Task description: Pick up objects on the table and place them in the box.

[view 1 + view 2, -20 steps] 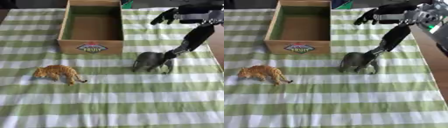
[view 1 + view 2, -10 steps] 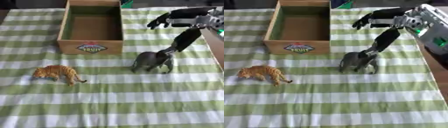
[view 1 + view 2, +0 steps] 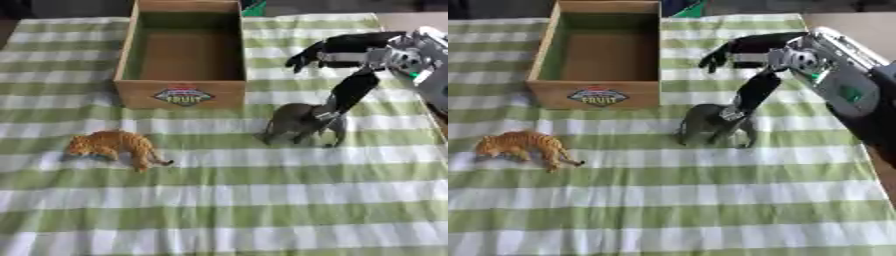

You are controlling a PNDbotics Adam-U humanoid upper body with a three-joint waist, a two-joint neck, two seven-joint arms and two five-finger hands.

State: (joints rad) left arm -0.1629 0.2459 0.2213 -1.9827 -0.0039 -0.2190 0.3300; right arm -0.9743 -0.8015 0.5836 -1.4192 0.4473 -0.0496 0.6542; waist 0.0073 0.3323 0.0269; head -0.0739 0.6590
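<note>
My right robot hand (image 3: 350, 50) reaches in from the right, fingers spread wide, thumb tip down on the back of the grey elephant (image 3: 297, 123), gripping nothing. The elephant stands head toward my right, just before the open cardboard box (image 3: 184, 94). The striped orange tiger (image 3: 114, 146) stands farther left on the green-and-white checked cloth (image 3: 219, 210) covering the counter.

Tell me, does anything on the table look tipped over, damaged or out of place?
Nothing stands out. The orange tiger and the grey elephant both stand upright on the striped cloth, and the cardboard box sits square and empty. The right robot hand touches the elephant's back with one finger.
</note>
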